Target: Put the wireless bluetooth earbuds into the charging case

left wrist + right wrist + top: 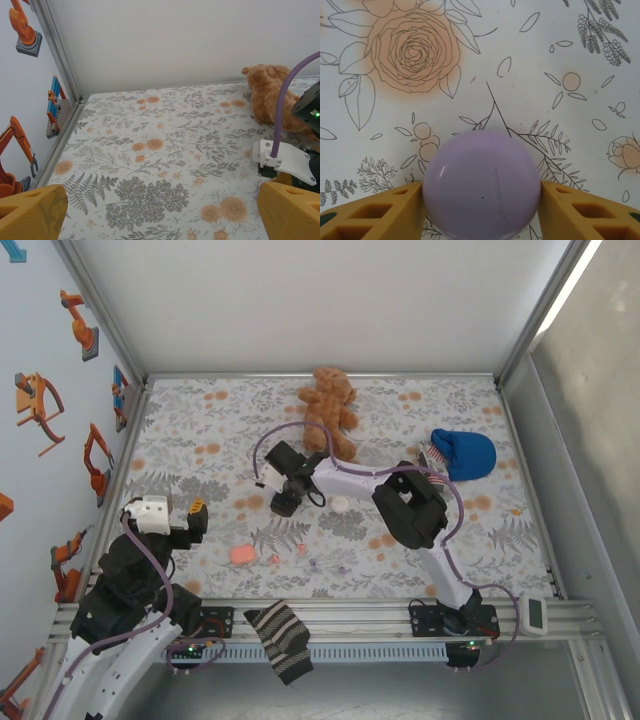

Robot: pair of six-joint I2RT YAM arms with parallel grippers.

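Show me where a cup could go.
Free: the far left corner beside the brown plush bear; the near right strip before the blue fabric object. Crowded: around the right gripper, its purple ball and the pink plastic case.

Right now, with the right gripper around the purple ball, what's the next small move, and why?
Probably a short, straight lift of the purple ball. The right gripper has a finger against each side of it, well centred, and the ball lies on the table cloth. A small lift would test the grip before any carry. The pink case sits nearer the left arm.
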